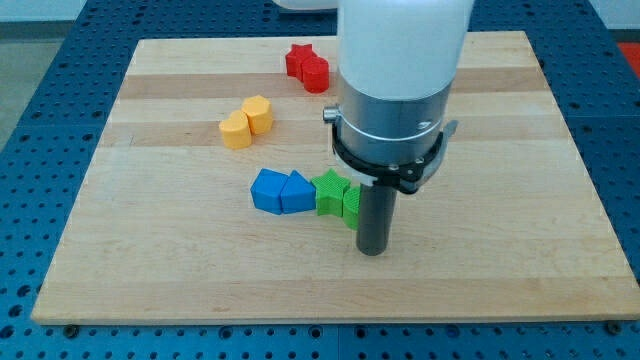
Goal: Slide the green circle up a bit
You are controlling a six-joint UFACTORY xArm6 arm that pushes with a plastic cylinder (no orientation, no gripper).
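Pale wooden tabletop [180, 280], striped in light planks, resting on a blue perforated base [40, 40]; carries 4 colour groups of small blocks.

Item 1: green pair at the board's centre. A green star-shaped block [328, 188] sits to the view's left; touching it on the view's right is a second green block [351, 204], taken to be the green circle of the task, though the arm hides most of it and its shape cannot be confirmed.

Item 2: my tip [372, 250], lower end of a straight dark rod under a white and grey arm housing [400, 80]. It stands just beside the second green block, at that block's lower right in the view. Judged purpose: a contact point below the block, so that a push toward the view's top carries it upward. The offset to the right may steer the block leftward into the star.

Item 3: 2 blue blocks [281, 191], touching each other and the green star's left side. Any leftward drift would disturb this row.

Item 4: 2 yellow blocks [247, 121], paired, well apart toward the upper left.

Item 5: 2 red blocks [307, 66], paired, near the top edge.

Fingers: none fitted; the arm ends in the rod only, so no spread or pinch applies.
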